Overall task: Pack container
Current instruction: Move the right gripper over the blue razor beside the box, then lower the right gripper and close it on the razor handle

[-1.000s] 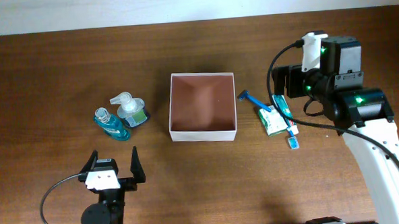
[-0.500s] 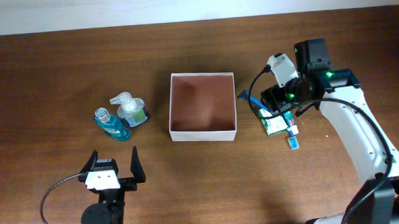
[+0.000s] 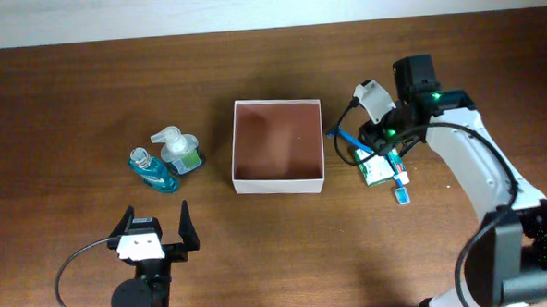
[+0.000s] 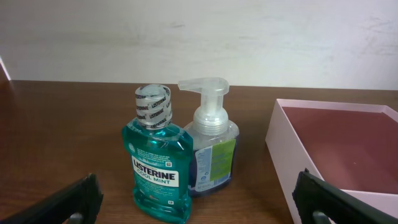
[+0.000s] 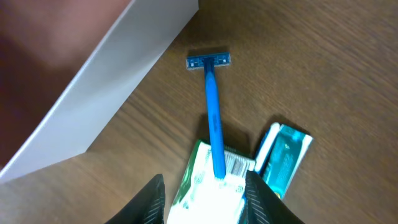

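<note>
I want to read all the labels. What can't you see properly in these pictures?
Green box: print washed out by glare, right wrist view; too small overhead.
Pump bottle label: partly behind the Listerine bottle, left wrist view.
Container: right corner cut off by frame edge, left wrist view.

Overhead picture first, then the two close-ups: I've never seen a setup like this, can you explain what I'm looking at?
These are two robot arms at a wooden table. One picture looks down from above. The other two come from a camera on each arm's wrist. The left tool is open and faces a mouthwash bottle and a pump bottle. In the middle sits the container, a shallow white box with nothing in it. The right tool is open above a blue razor, a green and white packet and a teal tube. Nothing is held.
</note>
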`<state>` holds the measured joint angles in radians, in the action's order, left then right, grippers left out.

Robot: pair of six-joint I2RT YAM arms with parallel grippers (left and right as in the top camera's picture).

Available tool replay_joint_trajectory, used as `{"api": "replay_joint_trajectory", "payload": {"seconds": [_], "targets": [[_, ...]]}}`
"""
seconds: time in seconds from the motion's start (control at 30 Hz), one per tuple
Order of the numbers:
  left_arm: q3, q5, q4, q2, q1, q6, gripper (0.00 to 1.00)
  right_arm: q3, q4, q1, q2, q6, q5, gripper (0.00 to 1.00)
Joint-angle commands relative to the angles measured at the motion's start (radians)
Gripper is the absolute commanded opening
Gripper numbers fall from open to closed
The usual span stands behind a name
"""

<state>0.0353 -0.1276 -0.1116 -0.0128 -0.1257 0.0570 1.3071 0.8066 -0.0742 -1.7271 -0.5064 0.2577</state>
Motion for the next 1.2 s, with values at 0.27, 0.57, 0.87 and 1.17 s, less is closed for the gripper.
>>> {"api": "replay_joint_trajectory", "payload": {"seconds": [0.27,0.57,0.87,1.17], "targets": [[-0.008,0.011,0.003,0.006,0.006,0.002,0.99,0.013,-0.113,-0.057,-0.087,-0.018,0.019,0.35],[-0.008,0.011,0.003,0.006,0.006,0.002,0.99,0.013,-0.116,-0.056,-0.128,-0.018,-0.048,0.36],[-0.008,0.011,0.003,0.006,0.006,0.002,0.99,0.013,-0.151,-0.056,-0.135,-0.018,-0.049,0.37],[-0.008,0.011,0.003,0.006,0.006,0.002,1.00,0.012,-0.160,-0.056,-0.180,-0.018,-0.053,0.43]]}}
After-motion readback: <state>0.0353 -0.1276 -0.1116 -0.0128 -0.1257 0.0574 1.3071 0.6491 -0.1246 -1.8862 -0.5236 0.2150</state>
